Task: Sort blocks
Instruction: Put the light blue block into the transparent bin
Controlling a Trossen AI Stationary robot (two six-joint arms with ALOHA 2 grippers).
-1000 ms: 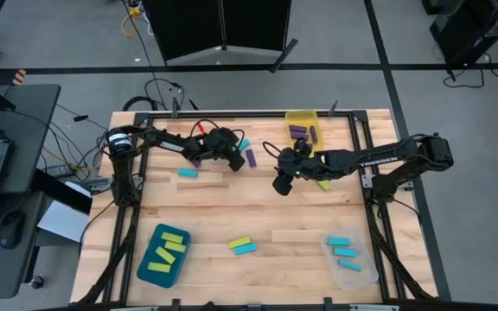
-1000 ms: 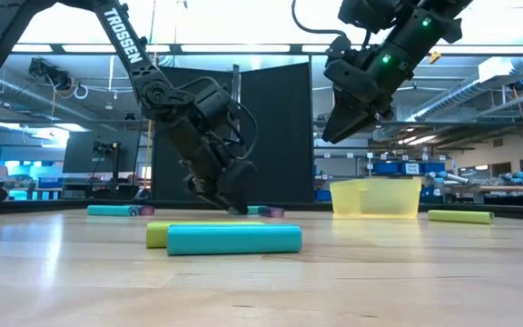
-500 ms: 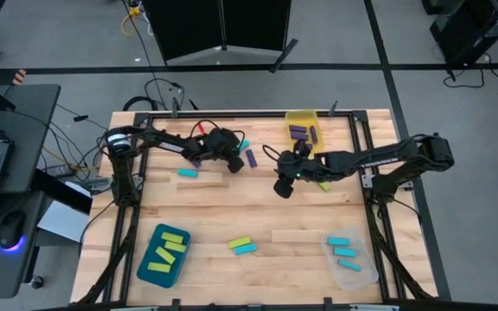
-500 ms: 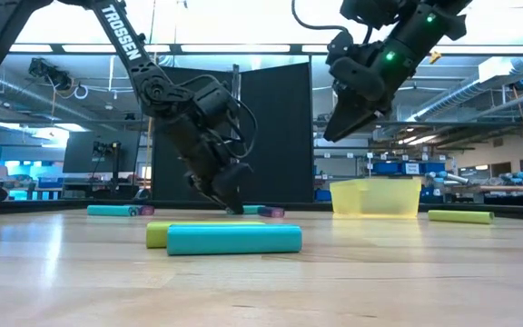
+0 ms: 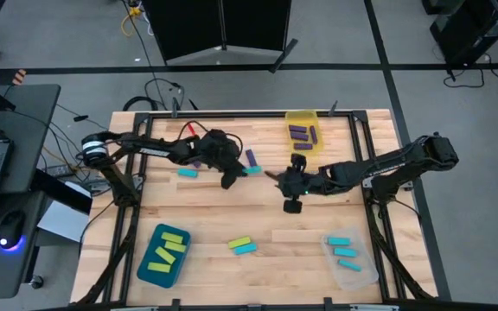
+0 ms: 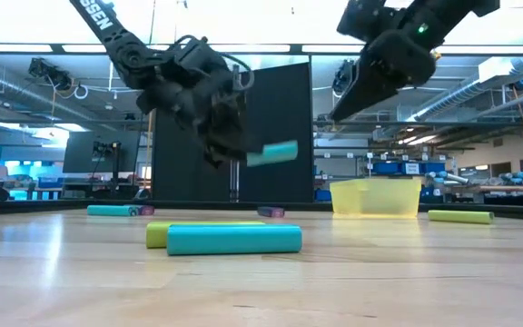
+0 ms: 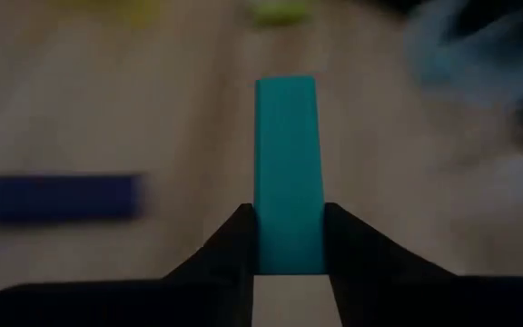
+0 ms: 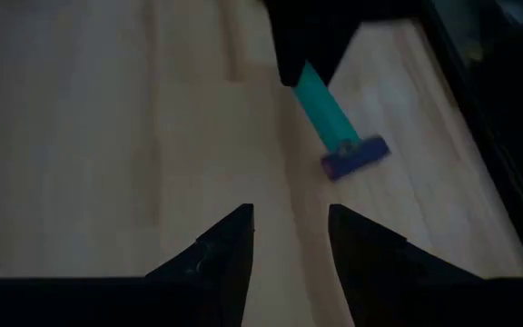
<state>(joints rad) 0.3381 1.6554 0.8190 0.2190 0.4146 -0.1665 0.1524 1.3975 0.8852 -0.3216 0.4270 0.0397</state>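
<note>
Holding one cyan block [image 7: 287, 173], left pincer [image 7: 288, 238] raised, four purple blocks [image 5: 303, 133] binned

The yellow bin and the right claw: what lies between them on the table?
In the high view, only bare wood lies between the yellow bin and the right claw; the purple block sits off to the side.

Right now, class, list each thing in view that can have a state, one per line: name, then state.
Left tool: shut on the cyan block, lifted off the table.
Right tool: open, empty, above the table.
Yellow bin: holds purple blocks.
Blue bin: holds green blocks.
Clear bin: holds cyan blocks.
</note>
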